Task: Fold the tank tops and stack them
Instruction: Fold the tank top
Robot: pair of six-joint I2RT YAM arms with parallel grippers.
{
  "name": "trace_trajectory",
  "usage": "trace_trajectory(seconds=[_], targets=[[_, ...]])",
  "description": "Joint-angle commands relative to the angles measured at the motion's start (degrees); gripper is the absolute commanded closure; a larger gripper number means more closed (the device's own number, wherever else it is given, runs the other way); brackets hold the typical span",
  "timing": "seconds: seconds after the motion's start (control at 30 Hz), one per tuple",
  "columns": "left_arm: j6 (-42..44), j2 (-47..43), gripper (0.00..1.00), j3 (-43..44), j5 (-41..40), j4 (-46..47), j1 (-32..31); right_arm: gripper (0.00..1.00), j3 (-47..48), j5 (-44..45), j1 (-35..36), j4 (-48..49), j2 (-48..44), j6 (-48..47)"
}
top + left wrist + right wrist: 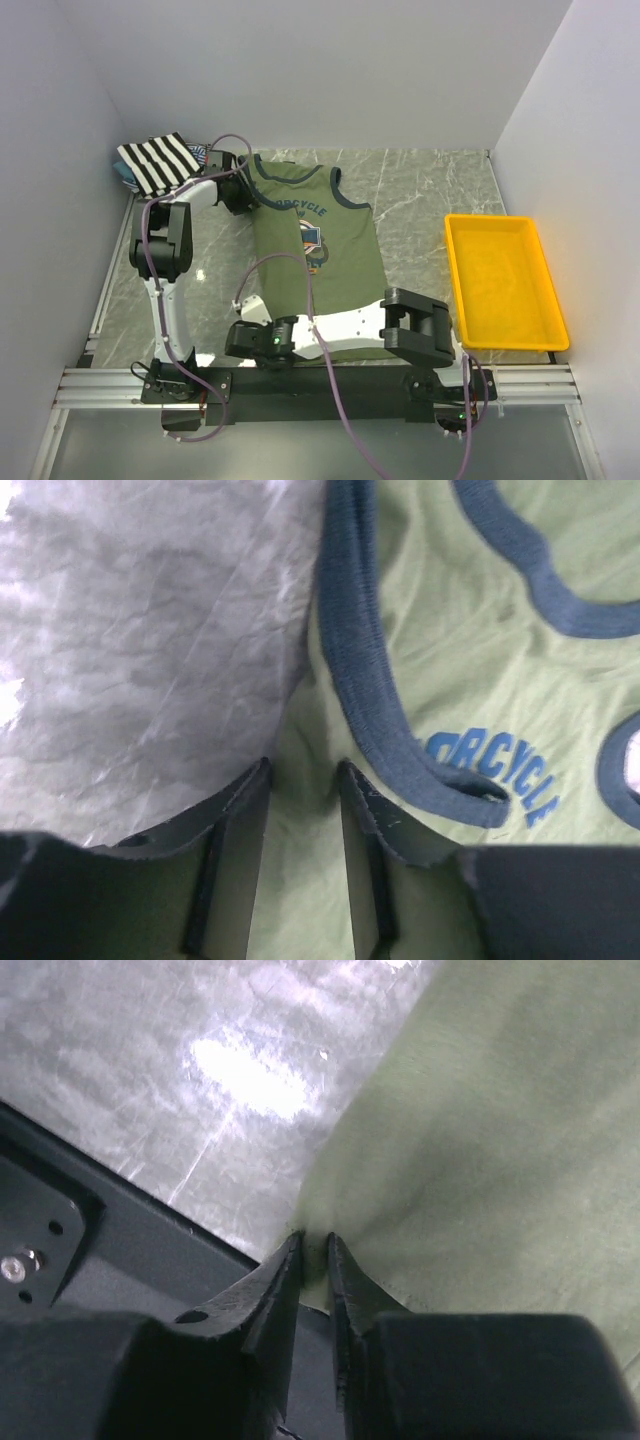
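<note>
- green tank top (345,262): olive green, with navy trim (350,650) at the neck and armholes
- lettering (495,765): blue
- chest print (313,243): blue, orange and white
- striped tank top (158,163): black and white stripes
- cloth (200,154) beside it: blue, patterned
- tray (455,270): plain yellow
- counter (420,185): grey marble pattern with pale veins
- left hand (303,780) and right hand (315,1245): black
- cables (150,215): mauve
</note>
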Motion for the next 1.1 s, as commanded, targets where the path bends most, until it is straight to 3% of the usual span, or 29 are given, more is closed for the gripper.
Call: trace_trajectory(seconds=[0.0,0.13,0.17,0.27,0.37,0.57,1.0,1.07], targets=[[0.4,1.3,0.61,0.5,0.2,1.1,0.1,0.77,-5.3,-2.1,0.3,4.9,-4.9,0.8],[-0.1,2.4,0.79,1.8,-0.4,0.6,0.1,0.84,-11.7,-5.1,-0.4,10.4,-8.6,1.0],[-0.2,2.7,0.86,2.1,-0.4,0.5,0.1,0.9,-12.2,-5.5,-0.6,11.7,-9.0,1.0],[-0.3,3.6,0.94,3.0,-1.0,-0.1,0.1,0.99,-14.1,-7.3,-0.8,14.1,-10.5,0.5],[-0.5,3.7,0.99,3.5,-2.2,-0.2,0.1,1.0,-14.4,-8.3,-0.9,15.3,-11.3,-0.3],[-0.9,3.1,0.99,4.3,-5.8,-0.8,0.7,1.0,-11.9,-11.5,-1.0,16.0,-11.7,-2.4],[0.8,6.4,0.99,11.6,-6.5,-3.6,4.1,1.0,-0.1,-17.9,-2.7,14.9,-1.6,-3.9],[1.1,5.8,0.88,11.6,-6.2,-3.7,4.2,0.86,0.4,-18.1,-2.9,14.8,-1.3,-4.0]])
